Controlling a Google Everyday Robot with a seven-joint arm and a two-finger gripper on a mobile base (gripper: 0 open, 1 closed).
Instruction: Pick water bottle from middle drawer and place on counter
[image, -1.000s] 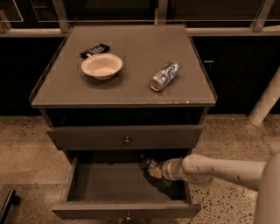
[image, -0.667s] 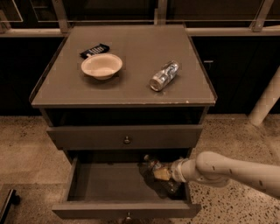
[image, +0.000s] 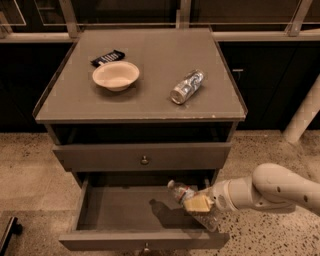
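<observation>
The water bottle (image: 186, 195), clear with a white cap and a red-and-white label band, is tilted with its cap pointing up and left, above the right part of the open middle drawer (image: 125, 210). My gripper (image: 198, 204) comes in from the right on a pale arm and is shut around the bottle's body. The bottle is off the drawer floor and casts a shadow on it. The counter (image: 145, 95) is the cabinet's flat grey-brown top, above the gripper.
On the counter lie a pale bowl (image: 115, 75), a black packet (image: 108, 57) behind it, and a silver drink can (image: 186, 86) on its side at the right. A closed drawer (image: 144, 157) sits above the open one. The floor is speckled.
My gripper has moved right and toward the drawer's front with the water bottle in it. The bottle has come up off the drawer floor.
</observation>
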